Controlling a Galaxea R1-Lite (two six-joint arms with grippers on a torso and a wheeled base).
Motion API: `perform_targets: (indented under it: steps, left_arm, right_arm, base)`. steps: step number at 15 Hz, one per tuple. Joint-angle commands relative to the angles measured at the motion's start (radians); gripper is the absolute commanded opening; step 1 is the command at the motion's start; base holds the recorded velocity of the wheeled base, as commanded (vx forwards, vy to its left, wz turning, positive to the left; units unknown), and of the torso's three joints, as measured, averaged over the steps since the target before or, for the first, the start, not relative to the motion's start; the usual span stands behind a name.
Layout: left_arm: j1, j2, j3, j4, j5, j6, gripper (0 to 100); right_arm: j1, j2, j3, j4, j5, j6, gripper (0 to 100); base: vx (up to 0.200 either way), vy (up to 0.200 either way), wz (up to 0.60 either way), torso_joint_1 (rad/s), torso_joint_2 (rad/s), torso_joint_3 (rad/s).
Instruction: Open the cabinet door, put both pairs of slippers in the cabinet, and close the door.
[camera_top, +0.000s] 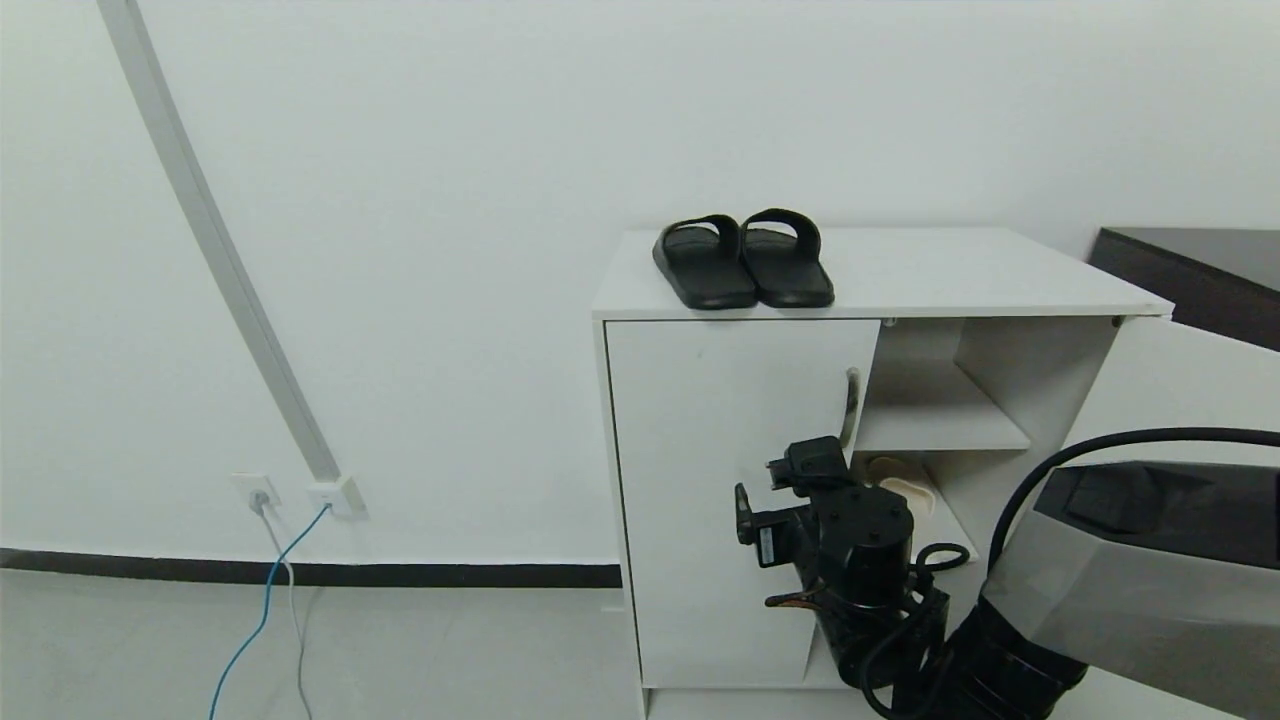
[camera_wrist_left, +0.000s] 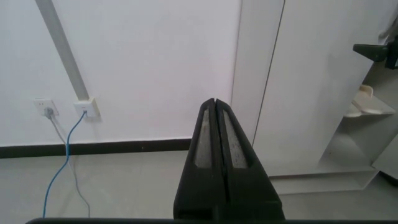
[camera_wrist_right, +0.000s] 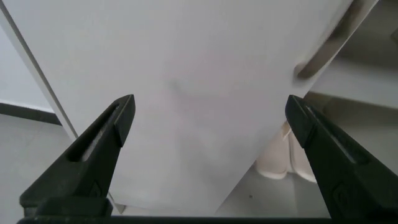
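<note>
Your left gripper (camera_wrist_left: 214, 109) has its fingers pressed together on nothing. It sits low, off the left side of the cabinet (camera_top: 1000, 270), and faces the wall (camera_wrist_left: 143, 68). Your right gripper (camera_wrist_right: 210, 107) is spread wide and empty, close in front of the shut door (camera_top: 720, 480), with the handle (camera_top: 852, 405) just beside it on the side of the open half.

Behind that, the open door (camera_top: 1180, 390) is swung out to your right and the right half of the cabinet is exposed. The beige pair (camera_top: 905, 485) lies inside on the lower shelf (camera_top: 960, 525), so that pair looks done.

Farthest and highest is the black pair (camera_top: 745, 262), on the cabinet top above the shut door. The two slippers lie side by side and touching. Their long axes run front to back, with the heels at the front edge toward you and the straps toward the wall.

The next move turns on this: the black pair lies almost straight above your right gripper and slightly to its left. Your left gripper is well apart from it, low and out past the cabinet's side, so the right arm is the nearer one.

My reading is that you raise the right arm clear of the top edge first. Then come in along the slippers' length from the heel end, with the spread fingers set across both soles.
</note>
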Motion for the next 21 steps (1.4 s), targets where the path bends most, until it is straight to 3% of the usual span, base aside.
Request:
perform_targets:
  steps: [1, 21]
  left_arm:
    - [0.000, 0.002, 0.000, 0.000, 0.000, 0.000, 0]
    - [0.000, 0.000, 0.000, 0.000, 0.000, 0.000, 0]
  right_arm:
    - [0.001, 0.001, 0.000, 0.000, 0.000, -0.002, 100]
    - [-0.005, -0.010, 0.000, -0.002, 0.006, -0.013, 100]
  base:
    - [0.000, 0.000, 0.00, 0.149, -0.48, -0.325]
    - [0.000, 0.000, 0.00, 0.217, -0.53, -0.317]
